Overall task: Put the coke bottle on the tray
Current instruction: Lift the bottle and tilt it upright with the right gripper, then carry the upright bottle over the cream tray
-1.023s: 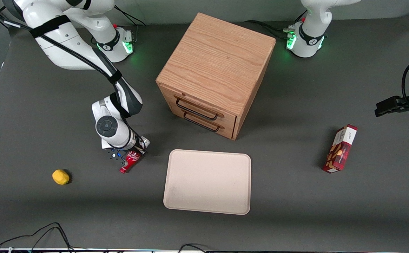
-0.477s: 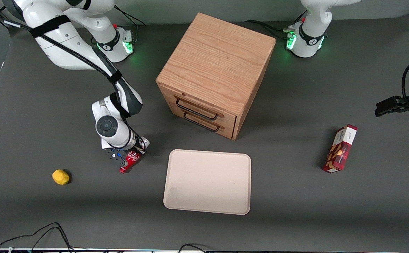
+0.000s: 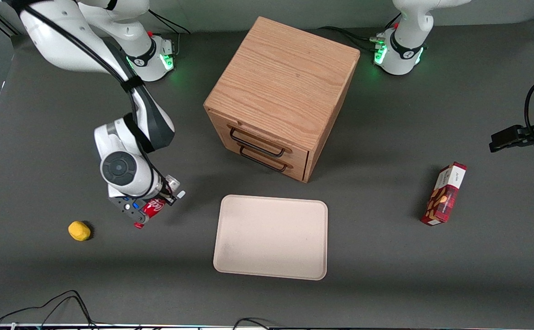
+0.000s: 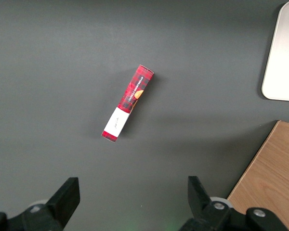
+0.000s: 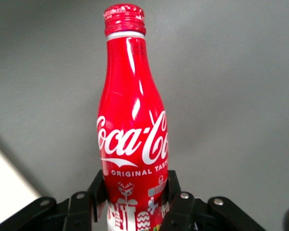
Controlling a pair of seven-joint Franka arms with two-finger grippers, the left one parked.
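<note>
My right gripper [image 3: 150, 206] is shut on the red coke bottle [image 3: 149, 211] and holds it lifted above the table, toward the working arm's end from the tray. In the right wrist view the bottle [image 5: 132, 125] with white Coca-Cola script sits between the two black fingers [image 5: 98, 192], which press on its lower body near the base; its red cap points away from the wrist. The beige tray [image 3: 271, 236] lies flat in front of the wooden drawer cabinet, nearer the front camera, with nothing on it.
A wooden cabinet [image 3: 281, 96] with two drawers stands mid-table. A yellow lemon-like object [image 3: 79, 230] lies beside the gripper, toward the working arm's end. A red snack box [image 3: 444, 194] lies toward the parked arm's end and also shows in the left wrist view [image 4: 128, 102].
My gripper has risen with the coke bottle in it and shifted away from the tray, toward the working arm's end. The bottle has left the table. Tray, box and lemon have not moved.
</note>
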